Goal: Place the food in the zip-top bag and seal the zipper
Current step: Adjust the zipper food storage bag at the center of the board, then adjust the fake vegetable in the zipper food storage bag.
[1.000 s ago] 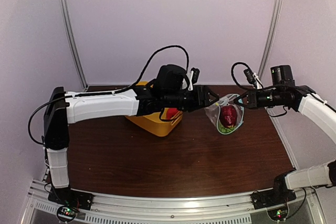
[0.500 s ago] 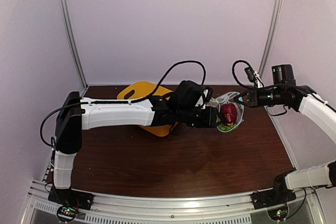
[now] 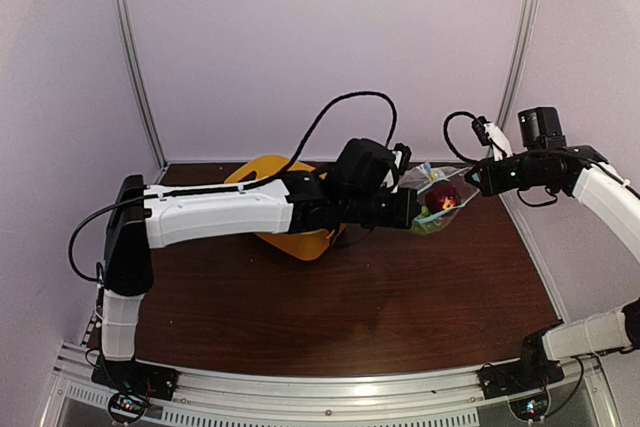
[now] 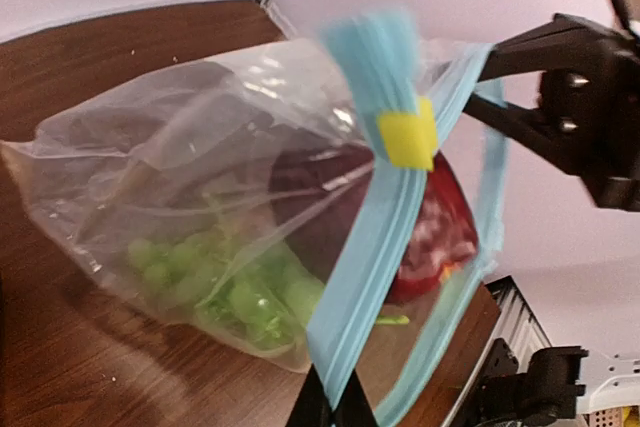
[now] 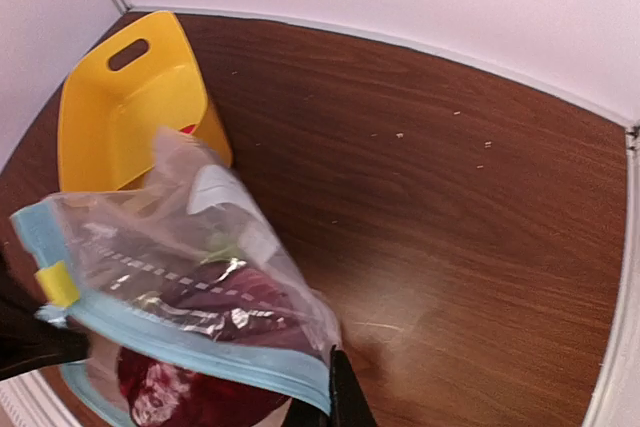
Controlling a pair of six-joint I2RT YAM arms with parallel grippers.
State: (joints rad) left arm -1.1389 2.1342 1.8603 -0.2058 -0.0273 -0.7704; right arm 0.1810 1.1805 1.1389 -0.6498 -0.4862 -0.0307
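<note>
Location: far right part of the bench [image 3: 350,297], between the two arms.

Left tool [image 4: 332,409]: jaws fully closed, pinching the zipper [image 4: 365,247], the light blue strip of the zip-top bag [image 4: 180,147]. Only the fingertips show in the left wrist view, with the strip running straight down into them.

Right tool [image 5: 322,402]: jaws fully closed on the opposite end of the bag's blue-edged mouth, where the strip meets the fingertips at the bottom of the right wrist view.

Zip-top bag: stretched between the two tools, its mouth edge taut. Its belly hangs toward the bench; contact with the bench cannot be confirmed. A yellow slider tab [image 4: 407,137] sits on the zipper. Beside the tab, the two blue lips stand apart and the mouth is open along that stretch. A white label [image 5: 215,187] shows on the bag's wall.

Contents, all inside the bag:
- green grape bunch [image 4: 230,282], lowest in the pouch
- dark maroon fruit [image 4: 315,197], nearest the open mouth, showing between the lips

Other items: a yellow plastic basket [image 5: 130,117] stands on the bench to the left of the bag, partly hidden by the left arm in the overhead view.
</note>
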